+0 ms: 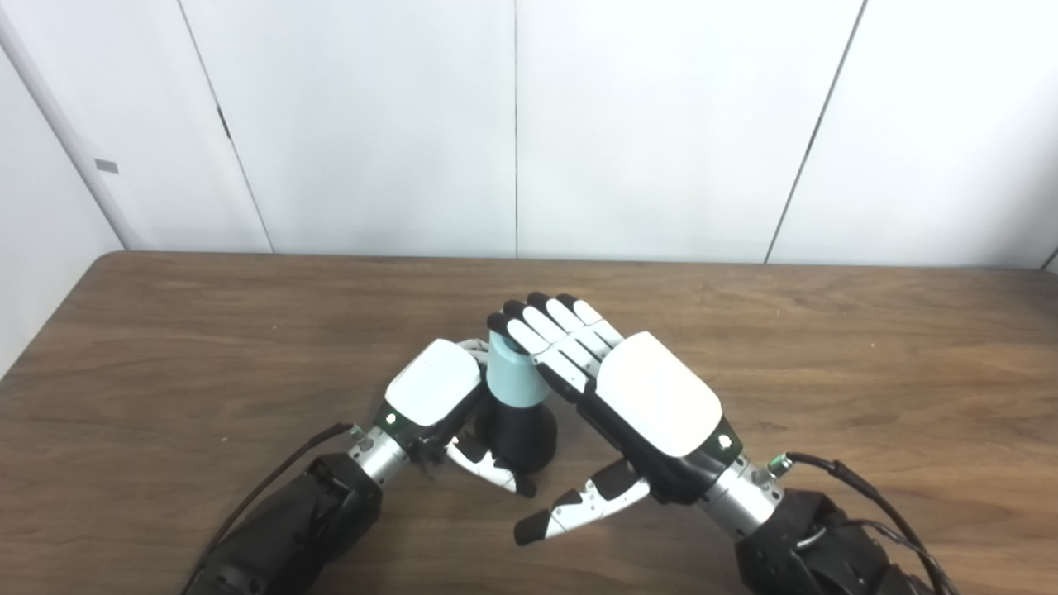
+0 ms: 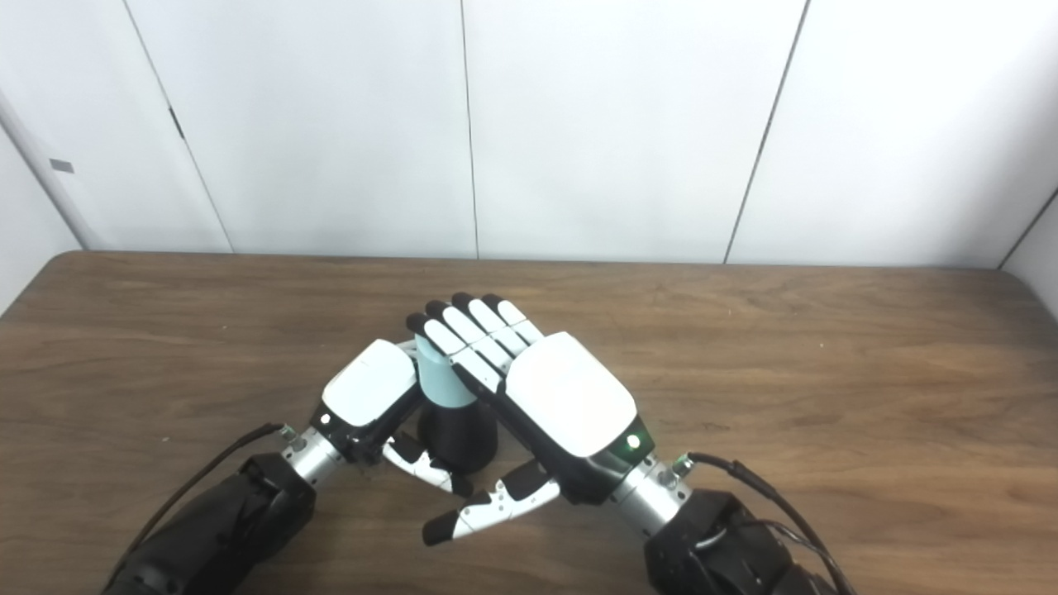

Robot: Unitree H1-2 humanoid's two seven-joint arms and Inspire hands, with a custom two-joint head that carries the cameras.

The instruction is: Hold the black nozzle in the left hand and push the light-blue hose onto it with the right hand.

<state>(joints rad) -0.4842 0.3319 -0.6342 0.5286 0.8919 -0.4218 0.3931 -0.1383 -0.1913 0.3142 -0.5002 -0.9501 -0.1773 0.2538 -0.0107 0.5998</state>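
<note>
I find the black nozzle [image 1: 518, 431] standing upright on the wooden table [image 1: 868, 364], near its front middle, with the light-blue hose [image 1: 512, 376] seated on its top and rising straight from it. The two parts are touching; how deep the hose sits over the nozzle I cannot tell, as the joint is partly masked by both hands.

My left hand [image 1: 434, 395] is wrapped around the assembly from the left, fingers curled behind it and the thumb reaching across the front at the nozzle's base. I judge this grip serves to brace the nozzle against the table so it cannot tip or slide under a push.

My right hand [image 1: 628, 388] lies flat and extended, fingers [image 1: 545, 326] straight and close together, resting against the hose's upper right side and top; the thumb hangs free below, gripping nothing. I read this as a palm-style press, not a grasp: the flat fingers can bear down along the hose's axis.

In my judgement the fitting is largely made, with final seating the remaining step.
</note>
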